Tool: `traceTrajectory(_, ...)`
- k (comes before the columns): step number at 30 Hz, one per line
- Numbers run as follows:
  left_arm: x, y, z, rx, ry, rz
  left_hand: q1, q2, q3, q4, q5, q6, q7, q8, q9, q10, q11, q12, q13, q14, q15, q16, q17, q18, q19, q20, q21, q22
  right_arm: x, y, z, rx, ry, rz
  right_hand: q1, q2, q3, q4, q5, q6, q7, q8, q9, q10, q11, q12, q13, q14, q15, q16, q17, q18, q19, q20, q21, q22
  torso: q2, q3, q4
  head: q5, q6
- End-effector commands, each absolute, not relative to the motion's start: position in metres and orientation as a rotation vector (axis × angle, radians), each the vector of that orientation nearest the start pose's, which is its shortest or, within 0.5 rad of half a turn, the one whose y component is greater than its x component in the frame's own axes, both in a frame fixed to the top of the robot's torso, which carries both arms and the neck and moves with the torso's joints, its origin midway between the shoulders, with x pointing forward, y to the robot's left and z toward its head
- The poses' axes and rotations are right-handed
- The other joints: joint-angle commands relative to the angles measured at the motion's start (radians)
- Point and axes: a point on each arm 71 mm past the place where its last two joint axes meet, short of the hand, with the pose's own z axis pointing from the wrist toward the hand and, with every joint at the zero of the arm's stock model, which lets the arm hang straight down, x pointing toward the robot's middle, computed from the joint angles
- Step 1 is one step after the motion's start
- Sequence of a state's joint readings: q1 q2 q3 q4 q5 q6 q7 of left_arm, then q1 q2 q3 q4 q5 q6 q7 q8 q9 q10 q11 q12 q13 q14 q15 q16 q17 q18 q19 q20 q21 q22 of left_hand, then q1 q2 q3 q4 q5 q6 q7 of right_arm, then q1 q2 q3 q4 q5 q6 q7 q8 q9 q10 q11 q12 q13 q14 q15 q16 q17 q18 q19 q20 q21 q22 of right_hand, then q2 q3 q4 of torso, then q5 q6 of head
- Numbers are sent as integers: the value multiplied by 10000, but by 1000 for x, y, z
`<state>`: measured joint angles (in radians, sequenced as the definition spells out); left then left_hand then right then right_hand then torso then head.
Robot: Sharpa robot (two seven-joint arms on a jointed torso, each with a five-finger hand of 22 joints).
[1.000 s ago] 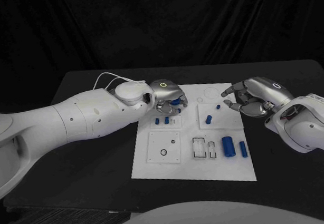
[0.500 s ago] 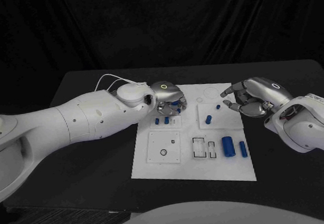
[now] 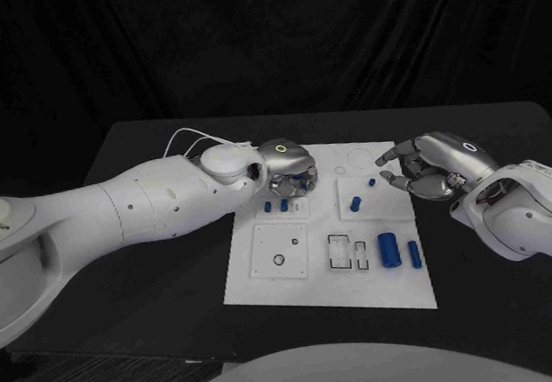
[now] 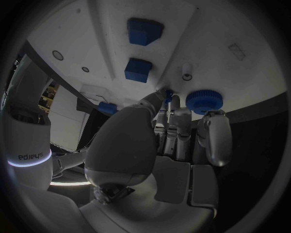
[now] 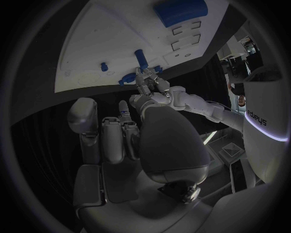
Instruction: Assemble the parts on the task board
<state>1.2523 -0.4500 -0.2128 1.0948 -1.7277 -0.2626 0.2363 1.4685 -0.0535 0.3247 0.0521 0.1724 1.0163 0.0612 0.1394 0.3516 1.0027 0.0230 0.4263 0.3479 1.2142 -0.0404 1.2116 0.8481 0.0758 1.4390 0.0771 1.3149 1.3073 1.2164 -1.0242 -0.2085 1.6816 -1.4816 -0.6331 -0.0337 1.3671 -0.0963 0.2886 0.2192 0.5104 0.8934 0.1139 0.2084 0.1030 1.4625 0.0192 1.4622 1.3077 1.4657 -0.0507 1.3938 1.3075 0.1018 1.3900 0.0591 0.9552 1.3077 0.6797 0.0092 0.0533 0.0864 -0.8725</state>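
The white task board (image 3: 322,277) lies in the middle of the black table. My left hand (image 3: 287,167) hangs over its far left corner, fingertips pointing down. There its thumb and a finger pinch a small blue part (image 4: 168,93), close to a white peg (image 4: 186,73) and a round ridged blue part (image 4: 204,102). Just nearer me, two small blue parts (image 3: 275,206) stand in the board. My right hand (image 3: 430,167) hovers at the board's far right edge, fingers loosely bent with nothing in them. A blue cylinder (image 3: 356,205) and a tiny blue part (image 3: 370,183) lie beside it.
A thick blue cylinder (image 3: 388,249) and a thin one (image 3: 413,254) lie on the board's near right part, beside two rectangular slots (image 3: 340,250). A round hole (image 3: 278,260) sits in the near left panel. Bare black table surrounds the board.
My left hand has turned slightly and closed a little over the board's far left corner, so less of the blue part shows under it. The right hand has stayed put.
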Motion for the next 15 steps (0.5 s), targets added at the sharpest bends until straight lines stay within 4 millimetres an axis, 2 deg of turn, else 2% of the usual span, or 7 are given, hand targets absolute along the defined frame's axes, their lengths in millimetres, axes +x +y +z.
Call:
traceTrajectory(1, 519, 97, -230, 8065, 15101, -7075, 302, 55, 209, -246, 111, 240, 96, -44, -41, 705, -75, -372, -174, 296, 73, -109, -158, -223, 123, -48, 173, 1938, 429, -243, -203, -1360, 14947, 6643, 41, -36, 46, -21, 25, 80, 18, 42, -16, 20, 40, -58, 1331, 543, 40, -52, 751, 99, 24, 13, -68, 1092, 4, -1, 4, 7, -1)
traceTrajectory(5, 518, 100, -227, 7907, 14786, -7096, 348, -3, 310, -340, -17, 307, 198, -164, -122, 915, -14, -733, -330, 412, 55, -233, -281, -240, 176, -72, 269, 1961, 429, -243, -203, -1365, 14951, 6652, 41, -36, 46, -21, 25, 80, 18, 42, -16, 20, 40, -58, 1331, 543, 40, -52, 751, 99, 24, 13, -68, 1092, 2, 1, 5, -10, -1)
traceTrajectory(8, 514, 105, -225, 7800, 14558, -7178, 370, -21, 376, -337, -332, 524, 286, -217, -192, 1144, 45, -1204, -565, 558, 52, -368, -397, -257, 227, -84, 352, 1980, 429, -243, -203, -1361, 14959, 6657, 41, -36, 46, -21, 25, 80, 18, 42, -16, 20, 40, -58, 1331, 543, 40, -52, 751, 99, 24, 13, -68, 1092, 3, -2, 4, -59, -1)
traceTrajectory(10, 509, 110, -222, 7745, 14413, -7292, 358, -38, 359, -268, -593, 580, 268, -288, -250, 1287, 33, -1468, -692, 609, 22, -460, -482, -259, 239, -98, 366, 1983, 429, -244, -203, -1345, 14975, 6652, 41, -36, 46, -21, 25, 80, 18, 42, -16, 20, 40, -58, 1331, 543, 40, -52, 751, 99, 24, 13, -68, 1092, 3, -3, 6, -83, -1)
traceTrajectory(15, 504, 119, -209, 7757, 14277, -7406, 397, -33, 401, -151, -806, 515, 231, -465, -366, 1181, 39, -2014, -955, 482, 12, -735, -807, -219, 136, -101, 163, 1925, 428, -245, -203, -1320, 15012, 6629, 44, -30, 55, -26, 29, 86, 18, 44, -16, 21, 40, -60, 1329, 539, 41, -64, 740, 101, 20, 13, -86, 1089, 1, -2, 6, -77, -1)
